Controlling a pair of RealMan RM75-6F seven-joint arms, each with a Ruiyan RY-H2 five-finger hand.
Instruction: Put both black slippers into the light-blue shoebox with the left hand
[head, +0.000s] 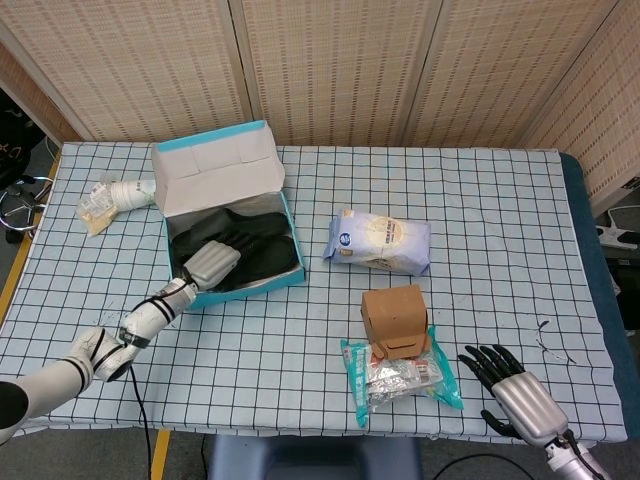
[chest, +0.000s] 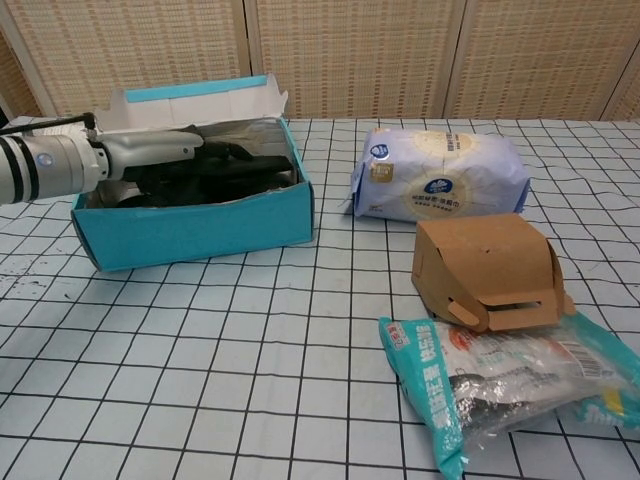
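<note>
The light-blue shoebox (head: 245, 286) (chest: 200, 225) stands open at the table's left, lid flap up. Both black slippers (head: 255, 245) (chest: 245, 178) lie inside it. My left hand (head: 212, 263) (chest: 165, 152) reaches in over the box's near left corner. Its dark fingers (chest: 222, 158) stretch out flat just above the slippers, and no grip on either shows. Black on black hides whether the fingers touch. My right hand (head: 512, 385) rests at the table's front right edge with fingers spread and nothing in it; the chest view does not show it.
A lavender pack of wipes lies right of the shoebox. A brown cardboard box (head: 395, 318) (chest: 485, 268) sits on a teal snack packet (head: 400, 376) (chest: 500, 385) near the front. A white bottle (head: 130, 192) and a wrapper (head: 95, 210) lie at far left.
</note>
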